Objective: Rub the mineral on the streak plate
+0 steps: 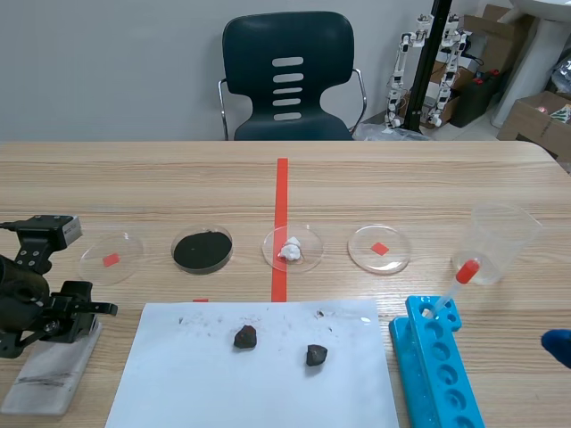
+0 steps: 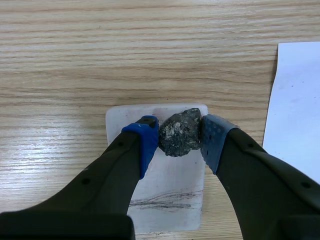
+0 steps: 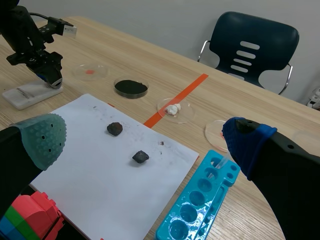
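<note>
L gripper (image 2: 179,136): jaws clamped on the mineral (image 2: 180,132), blue pads pressing it from both sides.
Mineral: dark grey, rough lump w/ pale flecks; sits over the far end of the streak plate (image 2: 169,172). Contact w/ plate: cannot tell.
Streak plate: white slab, near-left area of the table (image 1: 375,192), just left of the paper sheet (image 1: 268,383). Dark streak marks (image 2: 167,201) across its near end.
R gripper (image 3: 145,136): jaws wide apart, nothing between them; at the near-right edge, well apart from the plate.
Paper sheet: white, near centre; two dark rocks on it, one left (image 1: 245,336), one right (image 1: 316,355), plus dark specks.
Dish row, beyond paper, L to R: empty dish (image 1: 111,259), black-powder dish (image 1: 202,250), white-lump dish (image 1: 292,249), second empty dish (image 1: 379,248).
Right side: blue tube rack (image 1: 437,370) w/ red-bulb dropper (image 1: 455,283); clear beaker (image 1: 501,242) beyond it.
Far side: dark chair (image 1: 287,76).
</note>
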